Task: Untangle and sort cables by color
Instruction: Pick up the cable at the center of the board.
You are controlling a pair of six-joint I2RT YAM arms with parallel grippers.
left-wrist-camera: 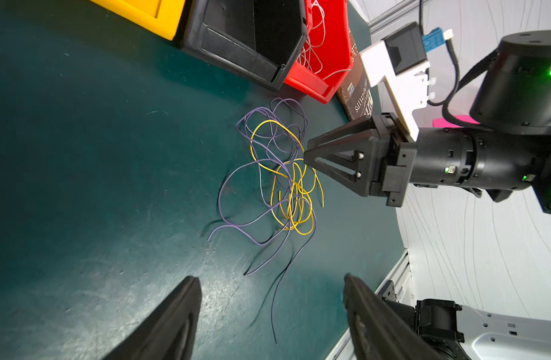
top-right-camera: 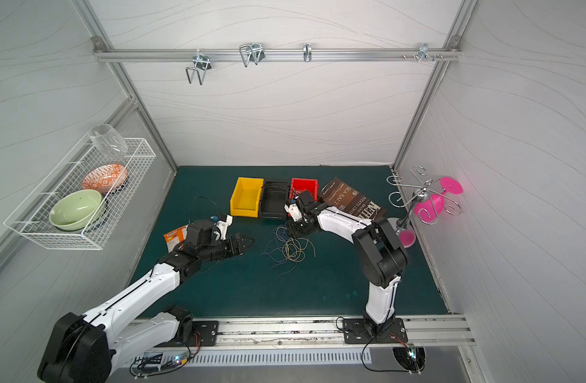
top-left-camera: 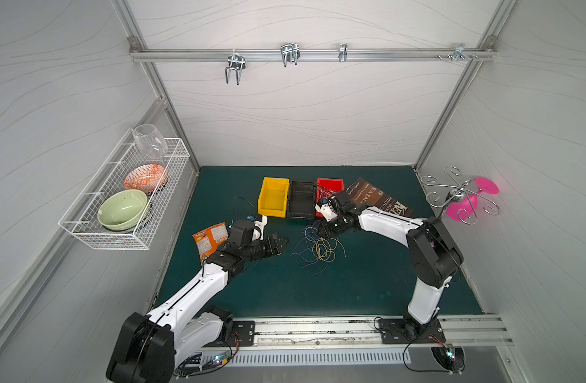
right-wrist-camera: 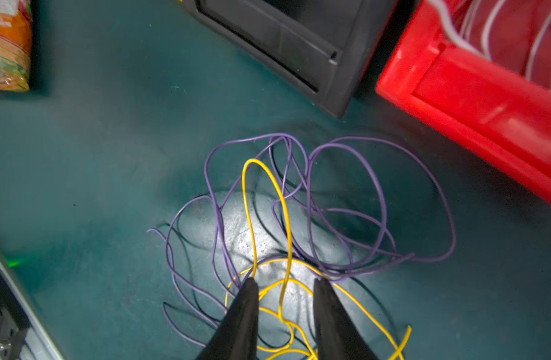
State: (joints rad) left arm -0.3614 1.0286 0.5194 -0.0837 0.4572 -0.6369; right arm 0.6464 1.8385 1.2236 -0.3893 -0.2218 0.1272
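A dark green mat [top-left-camera: 351, 291] covers the floor of a white-walled cell. The right gripper [right-wrist-camera: 286, 282] points down into a loose tangle of purple and yellow cables [right-wrist-camera: 345, 199]. Its jaws stand a little apart with a yellow strand running between them, not pinched. The left gripper [left-wrist-camera: 269, 277] hangs wide open, holding nothing, with the tangle ahead of it and well clear. Beyond the right gripper stand a red bin [top-left-camera: 329, 187] holding white cables [left-wrist-camera: 313, 46], then a black bin [top-left-camera: 301, 199] and a yellow bin [top-left-camera: 273, 197].
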